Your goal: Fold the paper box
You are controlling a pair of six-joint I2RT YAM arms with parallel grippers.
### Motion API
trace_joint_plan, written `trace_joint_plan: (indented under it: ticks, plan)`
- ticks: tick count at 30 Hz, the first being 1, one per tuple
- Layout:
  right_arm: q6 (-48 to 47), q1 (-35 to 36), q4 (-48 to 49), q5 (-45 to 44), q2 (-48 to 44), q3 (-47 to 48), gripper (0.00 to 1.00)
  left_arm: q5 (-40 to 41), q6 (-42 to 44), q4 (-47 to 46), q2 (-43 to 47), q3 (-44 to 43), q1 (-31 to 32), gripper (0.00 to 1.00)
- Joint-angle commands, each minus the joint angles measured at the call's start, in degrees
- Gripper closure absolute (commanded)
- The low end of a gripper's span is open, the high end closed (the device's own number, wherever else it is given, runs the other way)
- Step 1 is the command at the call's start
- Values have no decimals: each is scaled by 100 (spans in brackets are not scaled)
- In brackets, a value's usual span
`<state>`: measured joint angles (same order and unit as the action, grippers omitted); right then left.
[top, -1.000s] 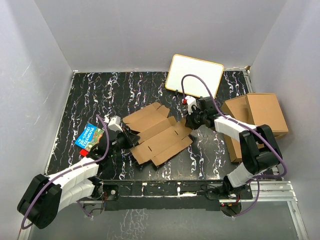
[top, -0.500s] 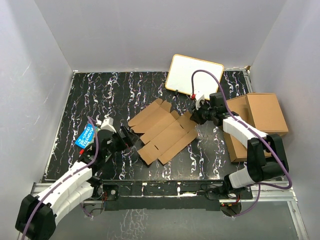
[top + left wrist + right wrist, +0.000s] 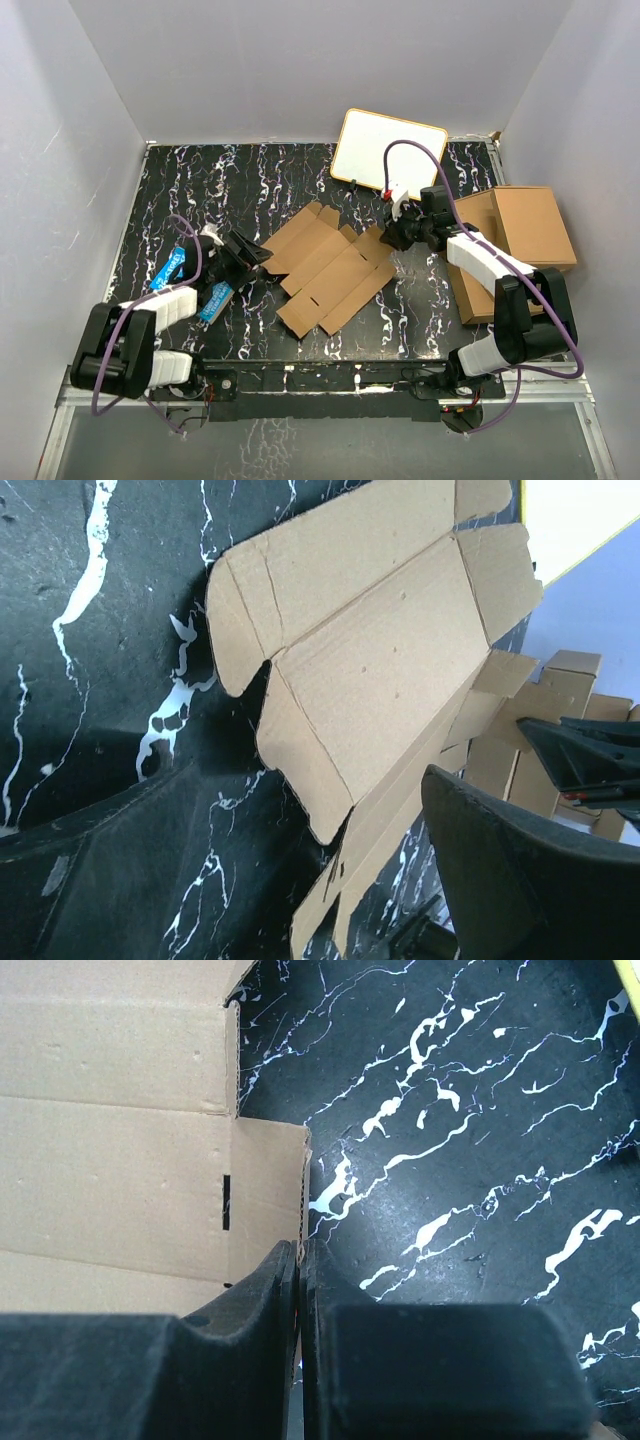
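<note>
1. Your table (image 3: 300, 180) is a black, white-veined surface filling the floor of the grey-walled cell.
2. A pile of larger brown cardboard boxes (image 3: 520, 235) sits at 3 o'clock, on the table's right edge.
3. The paper box (image 3: 325, 265) lies near the table's centre. It is an unfolded brown sheet, its long axis running from 7 o'clock to 1 o'clock. No panel is folded into a wall; in the left wrist view the flaps nearest the camera lift a little off the surface.
4. A white board with a yellow rim (image 3: 390, 150) leans against the back wall at 1 o'clock, well apart from the sheet.
5. A blue picture book (image 3: 216, 299) lies at 8 o'clock, partly under your left arm.
6. Your left gripper (image 3: 252, 258) points at the sheet's 9 o'clock edge, just beside it. Its jaws are spread wide with nothing between them. You cannot tell whether a fingertip touches the cardboard.
7. Your right gripper (image 3: 393, 236) sits at the sheet's 2 o'clock corner. The right wrist view shows its jaws pressed together, pinching the edge of a small flap of the paper box, with bare table at its 3 o'clock side.
</note>
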<state>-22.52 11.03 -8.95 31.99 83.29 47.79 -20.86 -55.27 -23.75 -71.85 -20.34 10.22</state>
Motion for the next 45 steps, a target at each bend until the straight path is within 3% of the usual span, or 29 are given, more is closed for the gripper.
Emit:
trace_joint_plan:
  ticks: [1, 10, 23, 35, 45]
  plan:
    - [-140, -65, 262, 233, -85, 37, 92, -202, -516, -923, -383, -215, -29, 12]
    - [-144, -61, 245, 343, -47, 46, 92, 122, -666, -1040, -836, -226, -14, 29]
    - [-141, -61, 245, 395, -35, 46, 92, 579, -724, -278, -1105, -529, 210, 41]
    - [-145, -85, 245, 447, -19, 46, 92, 954, -183, 38, -1571, -959, 217, 53]
    - [-133, -100, 240, 505, 46, 46, 92, 762, 159, -287, -1787, -944, 213, 89]
